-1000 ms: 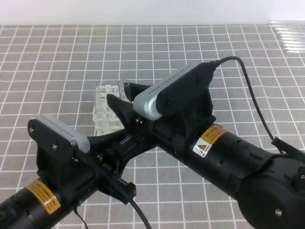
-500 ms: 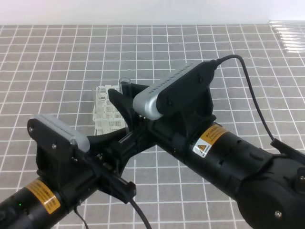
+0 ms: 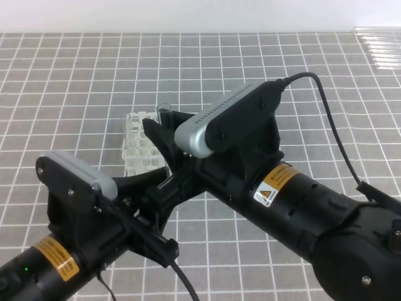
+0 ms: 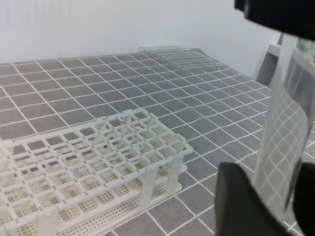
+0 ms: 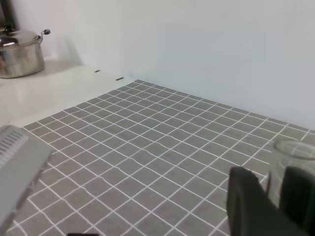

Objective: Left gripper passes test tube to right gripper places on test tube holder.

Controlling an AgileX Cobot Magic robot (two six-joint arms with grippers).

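The test tube stands upright between the right gripper fingers, clenched there, at mid-frame above the test tube holder. The left gripper brackets it; grip unclear. Handover; next, lowering into a hole.

Test tube: clear glass, upright, open mouth at 12 o'clock; test tube holder: white square-holed lattice rack, at its 7 o'clock.
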